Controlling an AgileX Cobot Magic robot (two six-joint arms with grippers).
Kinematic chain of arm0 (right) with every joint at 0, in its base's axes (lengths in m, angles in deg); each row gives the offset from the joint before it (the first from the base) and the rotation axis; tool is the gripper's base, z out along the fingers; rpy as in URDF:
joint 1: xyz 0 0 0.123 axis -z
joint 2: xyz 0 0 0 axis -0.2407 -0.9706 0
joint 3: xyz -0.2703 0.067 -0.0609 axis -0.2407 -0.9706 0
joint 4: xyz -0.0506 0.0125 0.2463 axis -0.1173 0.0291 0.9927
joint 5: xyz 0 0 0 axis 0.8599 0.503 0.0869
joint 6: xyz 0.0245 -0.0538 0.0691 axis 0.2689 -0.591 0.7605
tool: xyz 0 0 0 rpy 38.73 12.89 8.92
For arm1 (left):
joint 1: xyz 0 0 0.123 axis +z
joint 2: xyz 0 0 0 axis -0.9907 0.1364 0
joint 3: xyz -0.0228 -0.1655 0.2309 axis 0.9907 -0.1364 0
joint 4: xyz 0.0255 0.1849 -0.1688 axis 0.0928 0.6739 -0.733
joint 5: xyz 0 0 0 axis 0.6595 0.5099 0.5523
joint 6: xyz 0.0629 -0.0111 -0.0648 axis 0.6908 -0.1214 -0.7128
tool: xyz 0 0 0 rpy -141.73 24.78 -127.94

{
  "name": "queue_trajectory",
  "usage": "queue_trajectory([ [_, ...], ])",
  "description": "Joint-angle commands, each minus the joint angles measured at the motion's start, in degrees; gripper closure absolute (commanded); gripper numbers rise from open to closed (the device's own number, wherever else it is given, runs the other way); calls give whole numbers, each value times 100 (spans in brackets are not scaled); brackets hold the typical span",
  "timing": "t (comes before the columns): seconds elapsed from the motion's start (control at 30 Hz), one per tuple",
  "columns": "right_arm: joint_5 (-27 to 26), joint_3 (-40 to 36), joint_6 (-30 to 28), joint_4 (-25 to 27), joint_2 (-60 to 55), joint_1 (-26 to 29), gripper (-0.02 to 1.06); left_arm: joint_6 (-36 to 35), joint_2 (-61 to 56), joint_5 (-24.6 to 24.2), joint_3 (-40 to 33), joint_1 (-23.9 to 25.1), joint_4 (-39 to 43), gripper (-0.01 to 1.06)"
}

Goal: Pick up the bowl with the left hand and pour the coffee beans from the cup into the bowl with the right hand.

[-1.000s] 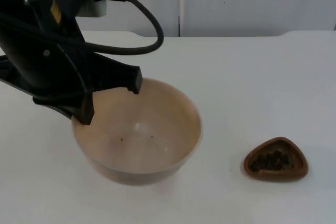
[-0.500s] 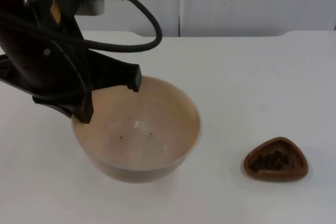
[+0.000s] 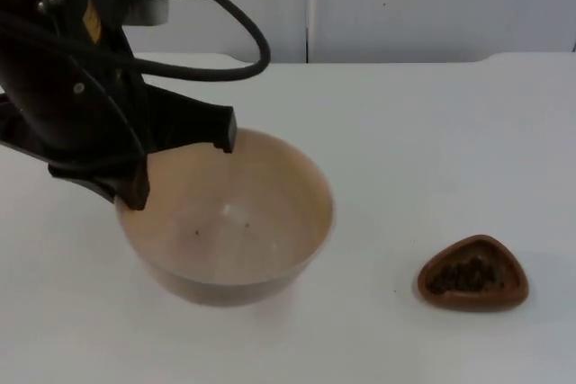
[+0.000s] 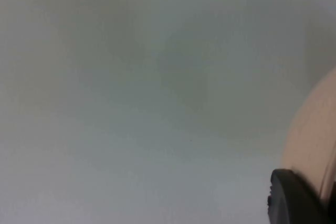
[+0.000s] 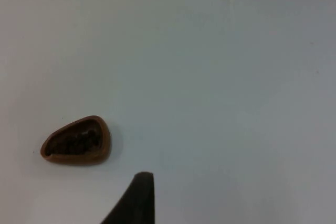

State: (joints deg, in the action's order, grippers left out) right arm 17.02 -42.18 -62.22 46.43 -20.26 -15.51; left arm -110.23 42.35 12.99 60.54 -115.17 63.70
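A wide tan bowl [image 3: 238, 231] hangs in my left gripper [image 3: 180, 166], which is shut on the bowl's far-left rim. A few dark specks lie inside the bowl. The bowl's pale outer wall [image 4: 315, 129] also runs beside the black fingertip [image 4: 291, 198] in the left wrist view. At the table's front right stands a small brown cup [image 3: 472, 274] of rounded triangular shape with dark coffee beans [image 3: 461, 274] in it. My right gripper [image 5: 137, 200] waits above the table, off to one side of the cup [image 5: 77, 141] and apart from it.
The white table [image 3: 432, 150] runs back to the grey partition wall [image 3: 432, 6]. A vertical seam [image 3: 307, 6] divides the wall panels. Open table lies between bowl and cup.
The left gripper and the bowl have drifted a little to the left and back together. The cup has stayed in place.
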Motion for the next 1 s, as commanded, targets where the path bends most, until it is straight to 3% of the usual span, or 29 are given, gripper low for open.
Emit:
queue_trajectory([
  [0.0, -56, -13, -94, 72, 14, 38, -1, -348, -57, -75, -20, -27, 260, 105],
  [0.2, -206, 70, -109, 316, -637, 38, -1, -425, -57, -75, -20, -27, 364, 105],
  [0.6, -1263, 148, -1369, 1606, -2696, 38, 0, -983, -57, -105, -20, -27, 585, 105],
  [0.77, -1347, 426, -1918, 2044, -3643, 38, 0, -1143, -57, -123, -20, -27, 656, 105],
  [0.97, -1347, 1041, -2064, 2091, -4679, 38, 1, -1144, -57, -102, -20, -27, 656, 105],
])
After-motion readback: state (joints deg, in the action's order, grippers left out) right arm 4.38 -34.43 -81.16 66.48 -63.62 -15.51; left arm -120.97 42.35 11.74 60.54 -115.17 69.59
